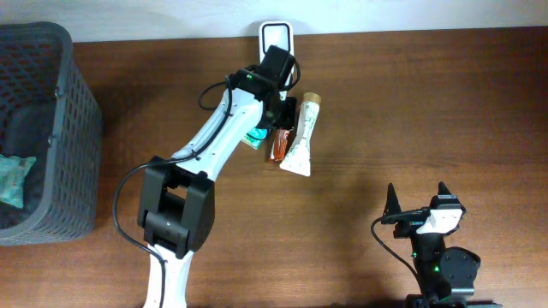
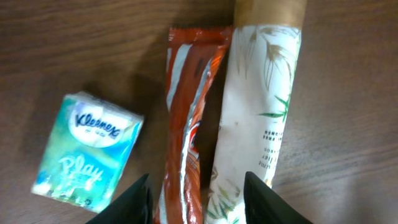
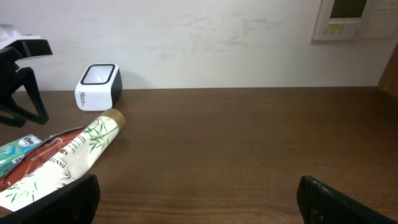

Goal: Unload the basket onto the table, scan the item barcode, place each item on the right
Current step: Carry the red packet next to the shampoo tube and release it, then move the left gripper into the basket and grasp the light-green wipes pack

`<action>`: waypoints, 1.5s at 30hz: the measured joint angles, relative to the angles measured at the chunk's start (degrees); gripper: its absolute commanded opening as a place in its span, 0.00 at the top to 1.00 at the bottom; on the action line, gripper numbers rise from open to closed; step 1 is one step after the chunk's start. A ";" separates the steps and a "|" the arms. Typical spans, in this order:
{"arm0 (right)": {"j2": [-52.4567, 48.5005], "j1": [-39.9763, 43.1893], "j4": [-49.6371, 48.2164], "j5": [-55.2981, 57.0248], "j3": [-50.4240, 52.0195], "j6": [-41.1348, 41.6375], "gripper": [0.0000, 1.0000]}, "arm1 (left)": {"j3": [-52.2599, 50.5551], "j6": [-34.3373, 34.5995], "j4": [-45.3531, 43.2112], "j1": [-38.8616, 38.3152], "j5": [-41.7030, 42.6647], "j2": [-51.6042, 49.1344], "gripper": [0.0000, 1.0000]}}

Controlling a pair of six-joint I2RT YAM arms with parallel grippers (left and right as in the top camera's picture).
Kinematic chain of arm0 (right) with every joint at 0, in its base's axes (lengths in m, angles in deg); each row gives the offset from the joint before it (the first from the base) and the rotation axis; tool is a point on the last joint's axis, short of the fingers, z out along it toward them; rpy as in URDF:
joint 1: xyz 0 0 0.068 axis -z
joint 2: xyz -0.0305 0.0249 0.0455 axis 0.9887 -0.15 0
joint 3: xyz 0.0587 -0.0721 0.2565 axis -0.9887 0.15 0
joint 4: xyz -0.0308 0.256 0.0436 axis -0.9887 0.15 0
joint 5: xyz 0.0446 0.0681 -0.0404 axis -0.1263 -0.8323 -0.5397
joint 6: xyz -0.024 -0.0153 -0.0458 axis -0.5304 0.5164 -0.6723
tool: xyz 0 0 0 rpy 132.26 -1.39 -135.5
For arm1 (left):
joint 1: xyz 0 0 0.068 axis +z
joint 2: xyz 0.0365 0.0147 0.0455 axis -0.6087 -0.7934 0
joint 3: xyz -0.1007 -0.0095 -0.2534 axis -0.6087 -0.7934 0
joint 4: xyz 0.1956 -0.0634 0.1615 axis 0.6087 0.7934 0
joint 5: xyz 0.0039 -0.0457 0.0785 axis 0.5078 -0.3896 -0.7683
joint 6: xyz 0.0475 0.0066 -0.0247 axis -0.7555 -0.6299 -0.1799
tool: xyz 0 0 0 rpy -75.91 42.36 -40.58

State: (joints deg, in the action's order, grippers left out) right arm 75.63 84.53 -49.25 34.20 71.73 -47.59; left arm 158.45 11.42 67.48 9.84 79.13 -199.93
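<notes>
Left pincer (image 2: 198, 202) at lower centre of the wrist frame, jaws parted and gripping nothing, orange snack packet (image 2: 186, 118) flat on the worktop (image 2: 348, 124) between its tips, tissue pack (image 2: 87, 152) left, bamboo-print tube (image 2: 258, 106) right, right pincer (image 1: 418, 195) wide and empty, lower right overhead.

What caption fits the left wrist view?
Left gripper open over orange foil wrapper, between teal Kleenex pack and white bamboo-print tube.

Light: even, soft, from overhead
Shadows: faint on the table (image 1: 428, 103), darker beside the orange wrapper (image 2: 186, 124)
Glare: sheen along that wrapper
Focus: left wrist close-up slightly soft, overhead sharp
</notes>
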 measured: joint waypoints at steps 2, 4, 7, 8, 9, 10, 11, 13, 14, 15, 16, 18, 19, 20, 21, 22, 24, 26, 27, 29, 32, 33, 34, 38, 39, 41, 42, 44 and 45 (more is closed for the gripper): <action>0.00 0.00 0.00 0.00 0.00 0.00 0.01 | 2.29 -0.02 1.60 0.63 -0.02 0.02 0.47; 0.00 0.00 0.00 0.00 0.00 0.02 0.01 | 6.12 -0.94 2.58 1.99 -0.07 0.81 0.38; 0.00 0.00 0.00 0.00 0.00 0.02 0.01 | 12.70 -4.33 2.84 5.77 -0.35 5.64 0.29; 0.00 0.00 0.00 0.00 0.00 0.00 0.01 | 14.43 -5.62 2.80 7.21 -0.87 7.91 0.21; 0.00 0.00 0.00 0.00 -0.02 0.02 0.01 | 16.02 -6.80 2.75 8.76 -2.03 10.54 0.06; 0.00 0.00 0.00 0.00 0.00 0.04 0.01 | 17.22 -7.56 2.58 10.36 -3.82 13.27 0.01; 0.00 0.00 0.00 0.00 0.00 0.07 0.01 | 18.12 -8.24 2.56 12.11 -6.29 16.17 0.01; 0.00 0.00 0.00 0.00 0.00 0.00 0.01 | 19.30 -8.85 2.56 16.44 -13.75 21.70 0.01; 0.00 0.00 0.00 0.00 0.00 0.02 0.01 | 19.71 -9.46 2.38 19.19 -18.91 23.98 0.01; 0.00 0.00 0.00 0.00 -0.02 0.02 0.01 | 19.98 -10.05 2.27 21.11 -21.97 25.00 0.01; 0.00 0.00 0.00 0.00 -0.02 0.04 0.01 | 20.20 -11.32 2.08 23.50 -26.27 25.86 0.01; 0.00 0.00 0.00 0.00 0.00 0.02 0.01 | 20.22 -14.67 2.01 28.28 -32.35 26.14 0.01; 0.00 0.00 0.00 0.00 0.00 0.02 0.01 | 20.22 -16.11 2.19 30.36 -34.42 25.66 0.01; 0.00 0.00 0.00 0.00 0.00 0.00 0.01 | 20.17 -17.44 2.36 32.52 -36.04 24.96 0.01; 0.00 0.00 0.00 0.02 -0.02 0.02 0.01 | 20.13 -18.36 2.71 34.14 -37.05 24.28 0.00; 0.00 0.00 0.00 0.00 0.00 0.02 0.01 | 20.13 -19.06 3.56 35.89 -37.51 23.54 0.01; 0.00 0.00 0.00 0.00 0.00 0.00 0.01 | 19.63 -20.50 7.15 41.94 -37.18 21.38 0.01; 0.00 0.00 0.00 0.00 -0.02 0.04 0.01 | 18.60 -21.18 8.26 46.14 -35.89 20.09 0.00; 0.00 0.00 0.00 0.00 0.00 0.02 0.01 | 17.66 -21.55 8.68 48.83 -34.73 19.58 0.01; 0.00 0.00 0.00 0.00 -0.02 0.02 0.01 | 15.93 -21.79 8.87 52.63 -33.38 19.23 0.05; 0.00 0.00 0.00 0.00 -0.02 0.00 0.01 | 12.74 -22.12 8.76 58.12 -31.85 19.17 0.03; 0.00 0.00 0.00 0.00 0.00 0.04 0.01 | 11.45 -22.21 8.44 59.56 -30.95 19.21 0.03; 0.00 0.00 0.00 0.00 0.00 0.04 0.01 | 9.88 -22.27 8.20 61.07 -29.92 19.26 0.03; 0.00 0.00 0.00 0.00 0.00 0.02 0.01 | 1.73 -22.38 6.51 67.45 -25.75 18.82 0.08; 0.00 0.00 0.00 0.00 0.00 0.00 0.01 | 0.17 -22.38 5.60 68.59 -25.29 18.58 0.15; 0.00 0.00 0.00 0.00 0.00 0.02 0.01 | -3.26 -22.47 2.27 70.79 -24.50 18.18 0.16; 0.00 0.00 0.00 0.00 0.00 0.04 0.01 | -5.40 -23.37 -0.07 72.00 -23.76 17.94 0.15; 0.00 0.00 0.00 0.00 0.00 0.04 0.01 | -8.85 -26.64 -2.86 73.72 -20.63 17.59 0.10; 0.00 0.00 0.00 0.00 0.00 0.04 0.01 | -10.23 -28.74 -3.82 74.25 -18.88 17.51 0.09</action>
State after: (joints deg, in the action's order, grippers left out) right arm 75.63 84.53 -49.25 34.20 71.73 -47.54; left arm 148.22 -17.32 63.65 84.08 60.24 -182.42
